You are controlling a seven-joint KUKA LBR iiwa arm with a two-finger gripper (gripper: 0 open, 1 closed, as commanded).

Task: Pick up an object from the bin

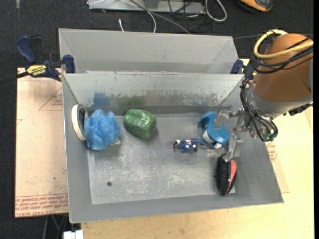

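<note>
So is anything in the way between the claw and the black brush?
Nothing visible is. The gripper is right by the black brush; the light blue thing lies beside it, not between.

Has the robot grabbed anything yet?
Not yet. Done: the gripper is down in the bin, on the right. In hand: it hangs right by the black brush, beside a blue thing. Left: grabbing and lifting.

The grey bin [149, 178] holds a tape roll [77, 122], blue pouf [102, 128] and green lump [140, 122] at ten o'clock, a small blue toy [187, 145] at three, and a brush [225, 176] at four.
</note>
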